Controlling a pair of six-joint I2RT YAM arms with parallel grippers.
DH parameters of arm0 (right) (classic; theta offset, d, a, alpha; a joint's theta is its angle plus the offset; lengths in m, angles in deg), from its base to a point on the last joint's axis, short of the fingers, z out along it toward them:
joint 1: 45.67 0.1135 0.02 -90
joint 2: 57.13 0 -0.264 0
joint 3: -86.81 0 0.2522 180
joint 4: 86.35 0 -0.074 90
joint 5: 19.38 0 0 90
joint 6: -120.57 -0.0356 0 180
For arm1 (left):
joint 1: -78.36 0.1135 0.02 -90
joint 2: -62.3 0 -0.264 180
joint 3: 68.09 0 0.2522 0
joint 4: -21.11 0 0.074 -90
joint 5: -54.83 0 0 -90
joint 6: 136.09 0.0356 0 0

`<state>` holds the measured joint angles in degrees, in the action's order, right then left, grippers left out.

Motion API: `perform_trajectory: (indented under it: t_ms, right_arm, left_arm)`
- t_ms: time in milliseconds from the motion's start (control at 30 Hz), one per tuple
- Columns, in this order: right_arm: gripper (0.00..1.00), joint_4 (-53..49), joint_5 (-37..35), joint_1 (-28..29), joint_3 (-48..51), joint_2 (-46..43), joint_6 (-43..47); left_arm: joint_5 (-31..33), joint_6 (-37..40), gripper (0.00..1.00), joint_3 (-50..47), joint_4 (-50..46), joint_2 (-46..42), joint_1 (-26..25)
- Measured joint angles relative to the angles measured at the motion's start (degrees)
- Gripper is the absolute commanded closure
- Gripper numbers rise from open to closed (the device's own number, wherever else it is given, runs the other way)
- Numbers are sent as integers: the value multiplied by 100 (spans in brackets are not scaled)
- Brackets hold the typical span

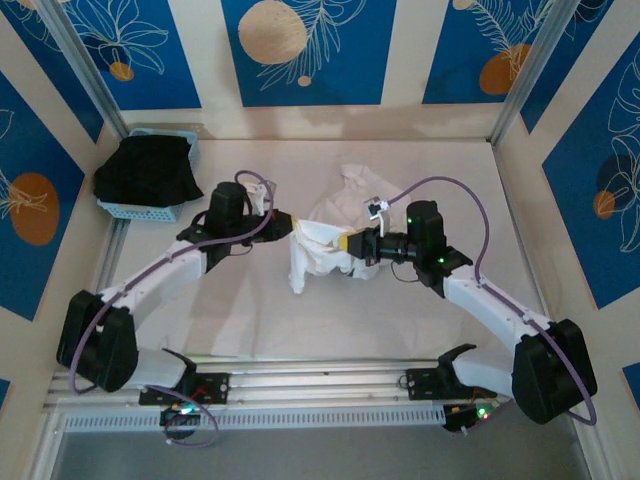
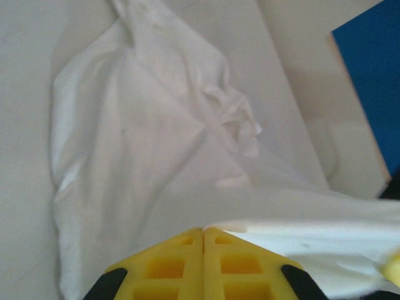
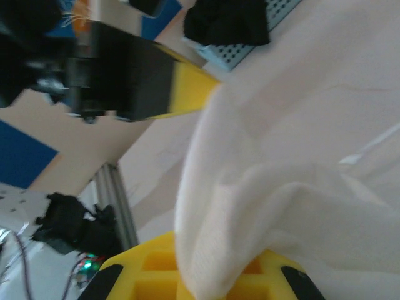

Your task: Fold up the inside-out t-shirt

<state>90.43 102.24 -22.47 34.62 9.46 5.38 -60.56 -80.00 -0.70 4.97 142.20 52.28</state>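
Mid-table, the left gripper (image 1: 287, 226) and right gripper (image 1: 352, 243) each held the inside-out t-shirt (image 1: 312, 250), jaws closed on it and one edge stretched between them, likely to open it out. Its long axis ran 6 to 12 o'clock, the far end resting on the table (image 1: 440, 170). At 10 o'clock sat a black garment (image 1: 148, 168).

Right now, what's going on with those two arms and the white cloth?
Both arms are working on the white t-shirt mid-table. The left gripper is shut on one edge and the right gripper pinches it from the other side, so a band of cloth is stretched between them, raised, while the rest lies crumpled on the table. No fold is made yet. A black garment sits in a blue basket at the far left, untouched.
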Motion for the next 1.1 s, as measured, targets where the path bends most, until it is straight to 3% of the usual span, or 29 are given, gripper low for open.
perform_trajectory:
  t_ms: [167, 267, 367, 500, 600, 900, 1100]
  right_arm:
    - [100, 251, 267, -48, 7, 219, -232]
    - [100, 332, 297, -57, 7, 365, -330]
    - [100, 365, 293, -59, 7, 498, -380]
    - [100, 361, 289, -63, 4, 568, -400]
    - [100, 365, 291, -63, -2, 570, -400]
    - [100, 367, 286, -81, -4, 568, -402]
    - [100, 380, 275, -85, -4, 560, -400]
  left_arm:
    - [599, 229, 59, -68, -402, -63, -70]
    - [1056, 317, 50, -321, -660, -581, -308]
    - [1384, 295, 46, -514, -859, -1102, -870]
    - [1729, 249, 45, -662, -918, -1434, -1631]
    - [1856, 232, 44, -708, -898, -1388, -1871]
    - [1797, 122, 43, -651, -330, -238, -1910]
    - [1797, 120, 48, -474, 11, 125, -1882]
